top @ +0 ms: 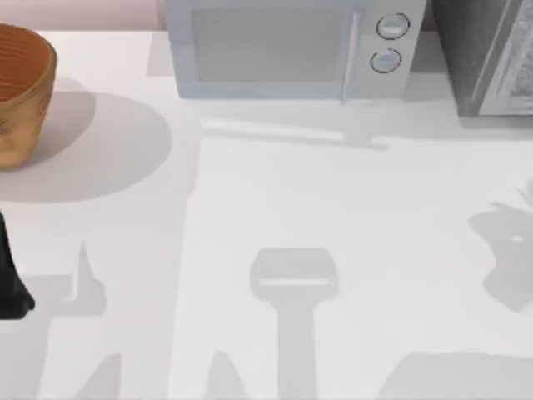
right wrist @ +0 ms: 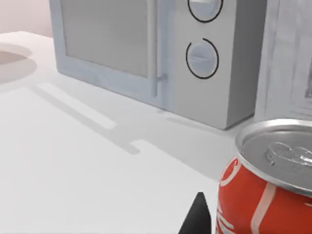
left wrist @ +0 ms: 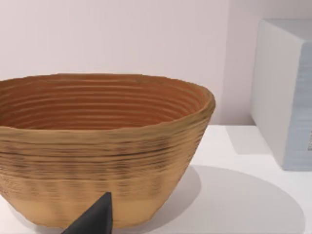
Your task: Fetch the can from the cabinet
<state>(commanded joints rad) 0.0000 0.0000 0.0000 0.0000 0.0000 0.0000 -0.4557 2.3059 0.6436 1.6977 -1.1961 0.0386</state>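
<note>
The can (right wrist: 265, 185) is red with a silver top and white lettering, seen very close in the right wrist view. My right gripper (right wrist: 243, 229) is not yet shut on it; one dark fingertip (right wrist: 197, 217) is just left of it and the other is out of sight. The grey cabinet (top: 491, 58) stands at the table's back right, also behind the can as the cabinet (right wrist: 290, 58). My left arm (top: 12, 279) is parked at the table's left edge, and its gripper (left wrist: 92, 222) points at the basket.
A white microwave (top: 291, 50) with two dials stands at the back middle, left of the cabinet. A woven wooden basket (top: 21, 92) sits at the back left, its ribbed wall (left wrist: 97, 161) close to my left gripper. White tabletop (top: 333, 208) spreads in front.
</note>
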